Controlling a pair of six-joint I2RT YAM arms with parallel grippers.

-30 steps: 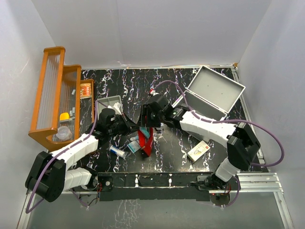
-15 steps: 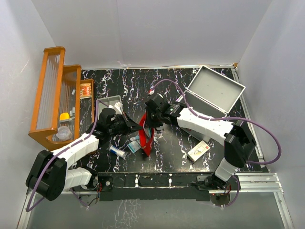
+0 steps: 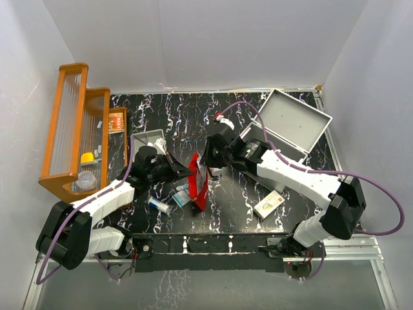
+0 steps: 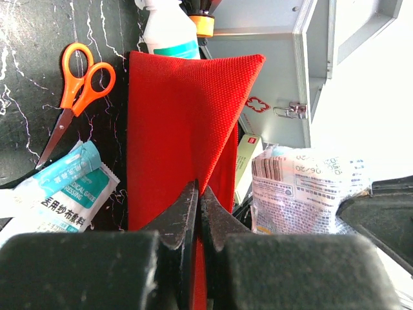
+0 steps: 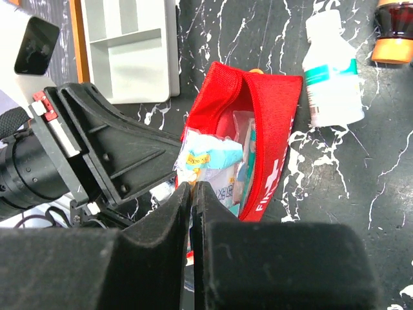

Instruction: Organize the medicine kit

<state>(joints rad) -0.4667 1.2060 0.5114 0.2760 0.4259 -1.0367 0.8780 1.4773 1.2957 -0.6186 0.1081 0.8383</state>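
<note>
Little looks sorted yet: the light-grey metal medicine kit (image 3: 293,123) lies open at the far right, the left gripper (image 4: 199,194) pinches the red fabric first-aid pouch (image 4: 174,116), the right gripper (image 5: 192,188) seems clamped on a small white-and-blue sachet (image 5: 210,157) at its mouth, and a white carton (image 3: 269,205) lies loose.
</note>
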